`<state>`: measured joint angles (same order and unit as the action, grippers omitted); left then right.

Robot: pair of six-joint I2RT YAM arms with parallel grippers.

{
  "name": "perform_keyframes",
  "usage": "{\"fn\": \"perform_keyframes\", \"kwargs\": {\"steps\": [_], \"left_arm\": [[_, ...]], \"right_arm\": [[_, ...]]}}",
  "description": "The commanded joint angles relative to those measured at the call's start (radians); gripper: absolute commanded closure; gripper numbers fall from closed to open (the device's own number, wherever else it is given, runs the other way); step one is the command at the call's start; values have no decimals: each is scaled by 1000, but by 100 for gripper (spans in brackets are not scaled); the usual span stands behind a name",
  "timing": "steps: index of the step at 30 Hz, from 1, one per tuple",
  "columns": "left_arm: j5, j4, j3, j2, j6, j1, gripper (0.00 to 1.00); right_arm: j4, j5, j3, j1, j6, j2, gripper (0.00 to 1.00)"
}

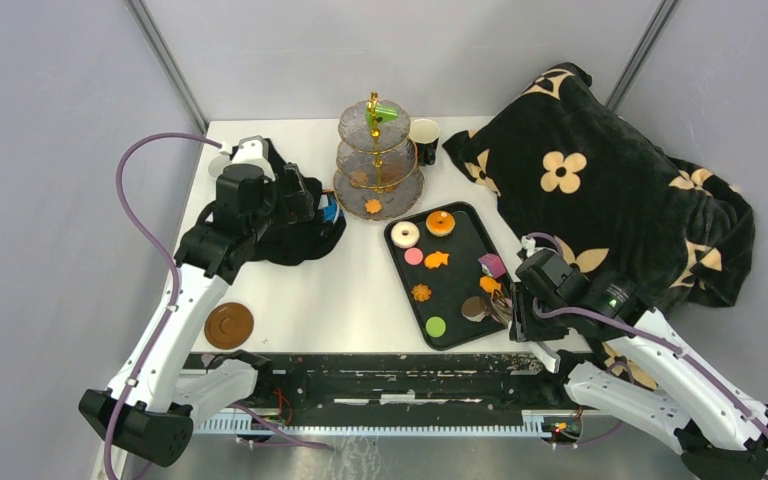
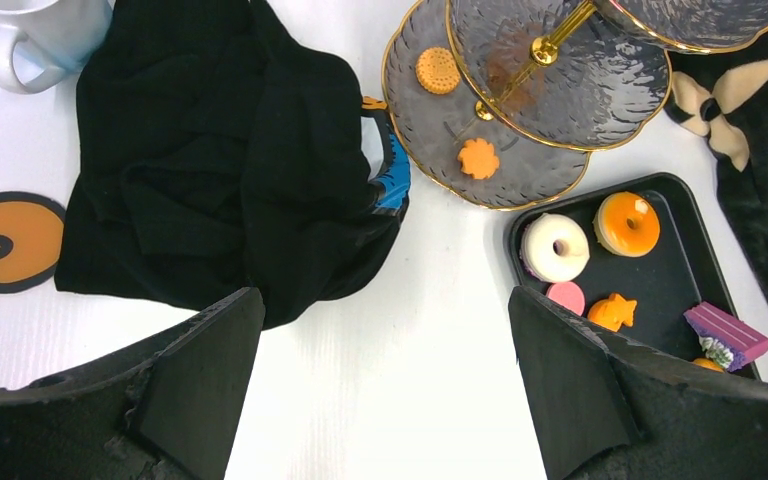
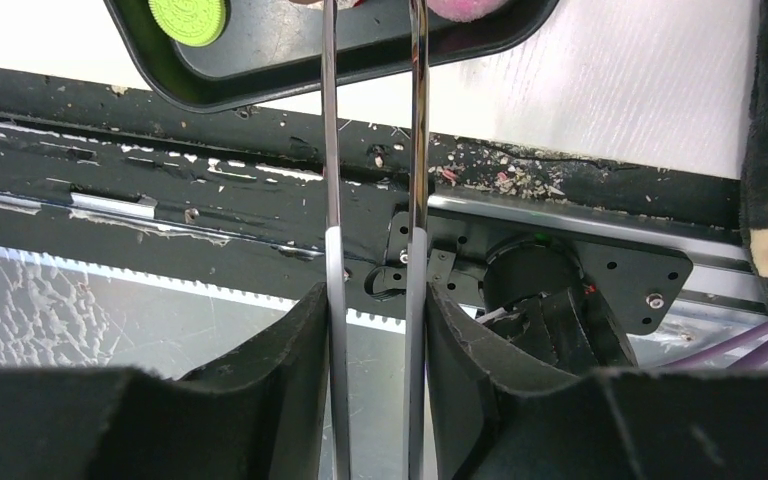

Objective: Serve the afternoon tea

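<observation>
A black tray (image 1: 455, 285) holds a white donut (image 1: 406, 234), an orange donut (image 1: 440, 222), a pink disc (image 1: 414, 256), orange cookies (image 1: 436, 260), a green disc (image 1: 436, 326) and a purple cube (image 1: 492, 265). The tiered glass stand (image 1: 378, 150) carries an orange cookie (image 1: 372, 207) on its bottom tier. My right gripper (image 3: 375, 310) is shut on metal tongs (image 3: 332, 200) at the tray's near right corner; the tong tips run out of the wrist view over the tray (image 3: 290, 70). My left gripper (image 2: 385, 330) is open and empty above bare table between a black cloth (image 2: 220, 160) and the tray (image 2: 680, 260).
The black blanket with cream flowers (image 1: 600, 190) fills the back right. A dark cup (image 1: 424, 135) stands by the stand. A white mug (image 2: 45, 35) sits at the back left, a brown coaster (image 1: 229, 325) near the front left. The table's front rail (image 3: 260, 190) lies under my right gripper.
</observation>
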<state>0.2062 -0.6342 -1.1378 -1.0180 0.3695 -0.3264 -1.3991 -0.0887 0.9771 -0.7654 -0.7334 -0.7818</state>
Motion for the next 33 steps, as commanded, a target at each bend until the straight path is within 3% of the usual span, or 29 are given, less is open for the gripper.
{"fn": "perform_keyframes", "kwargs": {"steps": [1,8,12,17,33], "left_arm": [[-8,47,-1,21,28,4,1],[-8,49,4,19,30,4,1],[-10,50,6,19,30,4,1],[-6,51,9,27,29,5,1],[27,42,-2,16,9,5,1]], "right_arm": [[53,14,-13,-2,-22,-6,58],[96,85,-22,-2,-35,-7,55],[111,105,-30,-2,-39,-5,70],[126,109,-9,-2,-32,-19,98],[239,-119,230,-2,71,-183,99]]}}
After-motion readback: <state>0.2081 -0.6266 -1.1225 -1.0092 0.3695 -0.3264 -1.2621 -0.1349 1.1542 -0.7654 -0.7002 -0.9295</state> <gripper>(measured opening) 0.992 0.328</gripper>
